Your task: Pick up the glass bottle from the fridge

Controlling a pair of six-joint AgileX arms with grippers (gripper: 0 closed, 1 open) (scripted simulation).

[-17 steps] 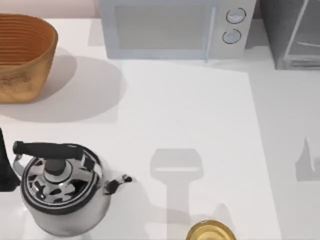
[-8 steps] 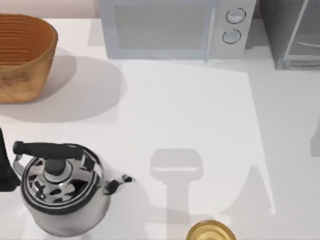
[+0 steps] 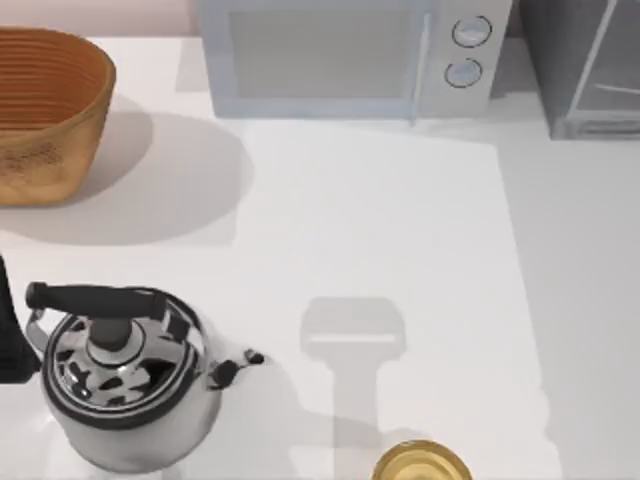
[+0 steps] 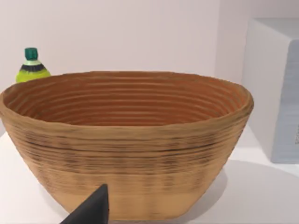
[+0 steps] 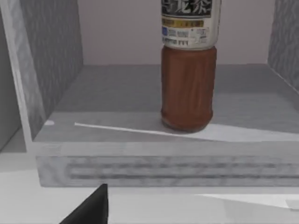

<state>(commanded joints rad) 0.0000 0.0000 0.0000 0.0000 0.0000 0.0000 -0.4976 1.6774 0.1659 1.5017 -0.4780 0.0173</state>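
Top view, change: a dark shadow that lay by the tabletop's right edge a second ago has gone, while the kettle (image 3: 125, 385), basket (image 3: 45, 110) and microwave (image 3: 345, 55) have not shifted.
Meaning for the task: judged, the right arm has moved to face the fridge (image 3: 580, 60) at the far right corner; the approach is under way and the grasp is not yet made.
Glass bottle: upright on the fridge floor, near its front lip, clear of both side walls (image 5: 188, 88).
Right end effector: low before the fridge's front lip, apart from the bottle (image 5: 91, 207); whether wide or narrow cannot be told.
Left end effector: parked at the tabletop's left edge, facing the basket (image 4: 91, 210); state cannot be told.
Bottle material: smooth cylinder, reddish-brown body, pale wrapped label with dark characters and blue marks; cap out of view. Likely hard and slippery.
Fridge: box-shaped, mottled dark grey walls, pale flat floor, brushed light front lip.
Basket: ribbed, woven tan bowl shape.
Kettle: polished reflective metal, black handle.
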